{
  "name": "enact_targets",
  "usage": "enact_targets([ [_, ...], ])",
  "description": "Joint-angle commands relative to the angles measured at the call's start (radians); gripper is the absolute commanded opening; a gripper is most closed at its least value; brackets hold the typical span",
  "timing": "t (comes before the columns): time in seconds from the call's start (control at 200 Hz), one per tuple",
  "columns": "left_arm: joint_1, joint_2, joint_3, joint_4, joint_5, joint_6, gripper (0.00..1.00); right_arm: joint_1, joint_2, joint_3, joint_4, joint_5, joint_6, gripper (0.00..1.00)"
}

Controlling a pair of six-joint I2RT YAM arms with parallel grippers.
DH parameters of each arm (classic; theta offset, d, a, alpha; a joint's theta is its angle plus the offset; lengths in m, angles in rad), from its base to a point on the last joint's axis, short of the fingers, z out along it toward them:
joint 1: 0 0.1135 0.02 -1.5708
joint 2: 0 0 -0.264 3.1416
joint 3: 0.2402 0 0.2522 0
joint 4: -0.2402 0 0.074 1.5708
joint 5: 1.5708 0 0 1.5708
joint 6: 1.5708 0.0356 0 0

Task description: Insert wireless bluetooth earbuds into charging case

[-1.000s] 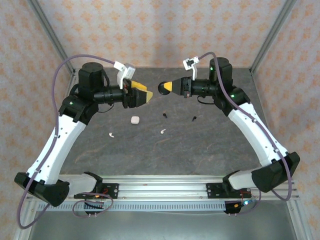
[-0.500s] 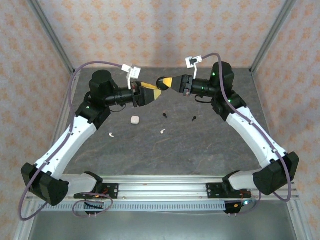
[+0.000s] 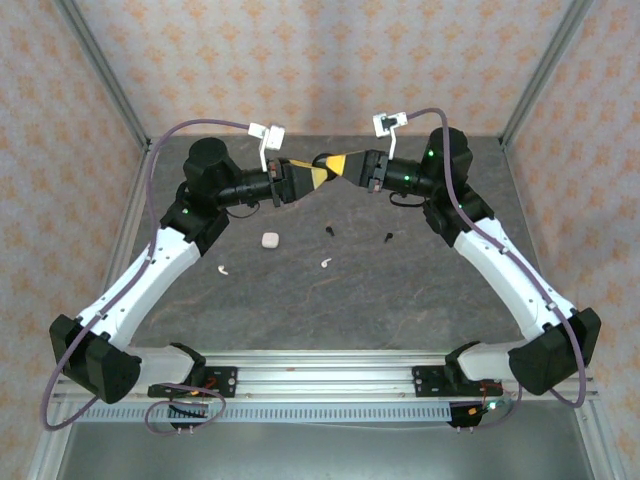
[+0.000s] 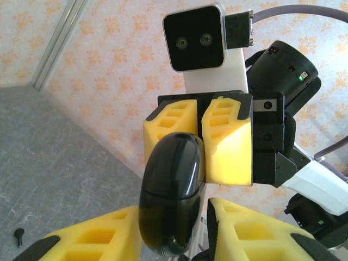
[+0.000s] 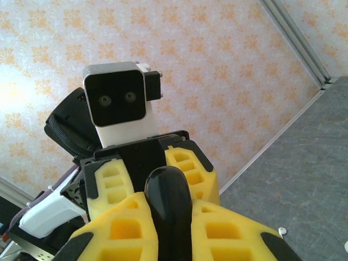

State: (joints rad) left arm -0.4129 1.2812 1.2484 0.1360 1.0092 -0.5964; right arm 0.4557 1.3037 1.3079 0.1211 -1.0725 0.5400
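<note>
Black and glossy, the charging case (image 4: 174,163) hangs in mid-air above the far part of the table (image 3: 400,290), clamped at 1 end by the right gripper (image 5: 168,204). The left gripper (image 4: 173,211) sets its jaws narrowly about the other end, past a faint seam; whether its pads press yet I cannot tell. The step looks like prising the lid: each gripper should bite only its own half (never across the seam), then part them gently about the hinge. Below, 2 white earbuds (image 3: 223,268), 2 black earbuds (image 3: 387,238) and a small white case (image 3: 269,240) lie loose on the table.
</note>
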Motion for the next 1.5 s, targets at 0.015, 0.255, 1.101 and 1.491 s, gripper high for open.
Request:
enact_targets([
  [0.015,-0.007,0.003,0.023,0.039,-0.002,-0.01,0.26,0.008,-0.036,-0.007,0.047,-0.022,0.004,0.05],
  [0.255,-0.018,-0.021,0.036,-0.134,-0.036,0.12,0.0,0.009,-0.042,-0.01,0.011,0.003,-0.009,0.09],
  [1.101,-0.024,-0.16,-0.092,-0.326,-0.147,0.447,0.0,0.012,0.083,0.084,-0.407,0.151,-0.138,0.34],
  [1.491,0.017,-0.239,-0.224,-0.369,-0.335,0.544,0.0,-0.022,0.111,0.133,-0.564,0.305,-0.078,0.41],
])
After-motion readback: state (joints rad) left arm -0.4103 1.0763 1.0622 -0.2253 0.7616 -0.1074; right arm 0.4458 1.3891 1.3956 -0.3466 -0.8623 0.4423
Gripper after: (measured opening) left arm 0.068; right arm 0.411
